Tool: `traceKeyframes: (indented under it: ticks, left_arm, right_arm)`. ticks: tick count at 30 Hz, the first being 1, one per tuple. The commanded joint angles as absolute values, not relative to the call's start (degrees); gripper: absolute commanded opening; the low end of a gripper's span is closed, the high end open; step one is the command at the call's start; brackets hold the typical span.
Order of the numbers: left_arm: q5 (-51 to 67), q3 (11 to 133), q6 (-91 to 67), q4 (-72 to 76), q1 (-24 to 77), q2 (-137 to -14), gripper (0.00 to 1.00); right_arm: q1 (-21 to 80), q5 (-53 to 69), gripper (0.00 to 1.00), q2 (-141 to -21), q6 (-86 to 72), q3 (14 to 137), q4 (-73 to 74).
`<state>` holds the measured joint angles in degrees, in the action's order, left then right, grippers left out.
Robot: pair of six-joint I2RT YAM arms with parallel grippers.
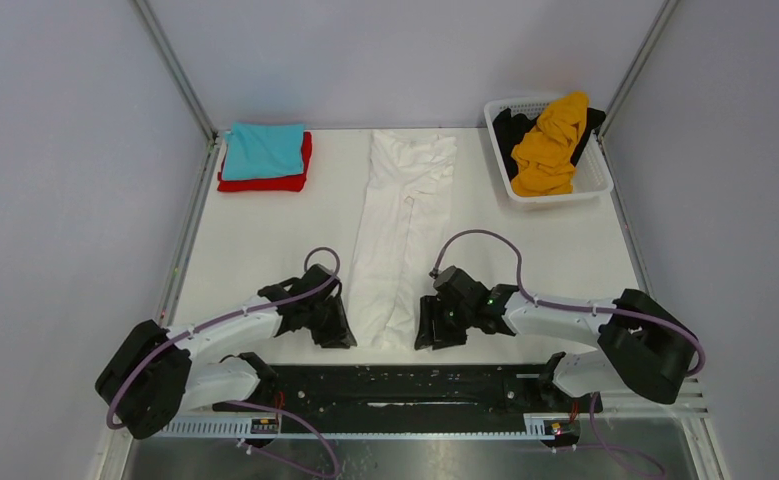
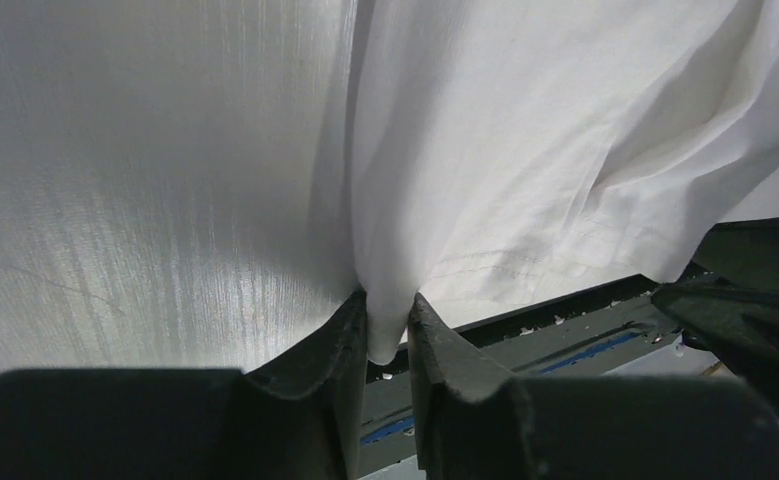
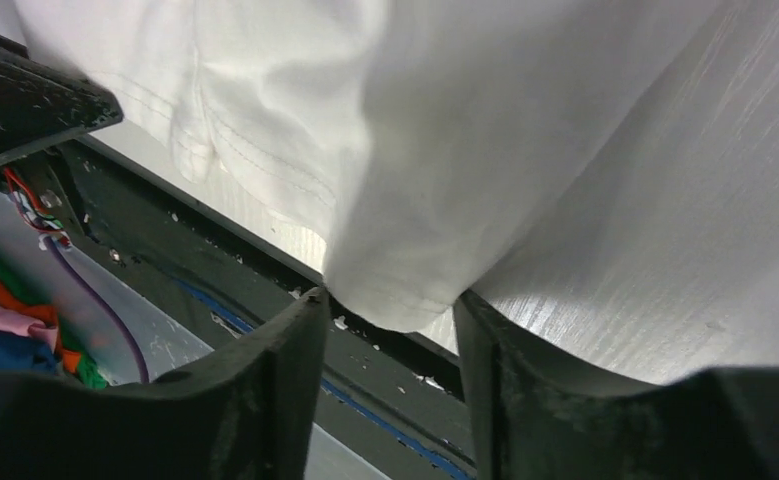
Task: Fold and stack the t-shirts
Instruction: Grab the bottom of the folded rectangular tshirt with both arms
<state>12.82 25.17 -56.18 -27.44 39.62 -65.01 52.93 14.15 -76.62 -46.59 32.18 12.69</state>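
While folded lengthwise, large white cloth t-shirt point(image 1: 405, 220): middle of white tabletop point(image 1: 265, 240), near hem at both claws.
Left claw point(image 2: 387, 312): narrow, pinching hem corner.
Right claw point(image 3: 390, 312): wider, around hem corner; grip cannot be told.

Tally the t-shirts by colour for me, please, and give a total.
teal t-shirt: 1, folded, on the red one
red t-shirt: 1, folded
white t-shirt: 1, laid out long on the table
orange-yellow t-shirt: 1, in the white basket
black t-shirt: 1 as far as shows, beneath the orange-yellow one
Total: 5
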Motion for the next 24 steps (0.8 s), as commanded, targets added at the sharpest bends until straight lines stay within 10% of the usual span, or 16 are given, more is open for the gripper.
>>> traceKeyframes:
  ticks: [1,9,24]
  left_arm:
    - [6.3,23.5,-55.8,-33.6,40.7,-67.1,0.19]
    - [5.7,26.1,-55.9,-35.3,47.6,-65.9,0.0]
    - [12.4,33.3,-54.1,-36.1,54.9,-63.0,0.0]
  right_arm:
    - [54.5,14.3,0.48,-76.9,-48.2,30.9,12.5]
    - [54.8,11.9,0.0,-73.5,-48.8,28.3,12.1]
    - [57.2,14.1,0.0,-60.0,-45.2,28.3,17.5]
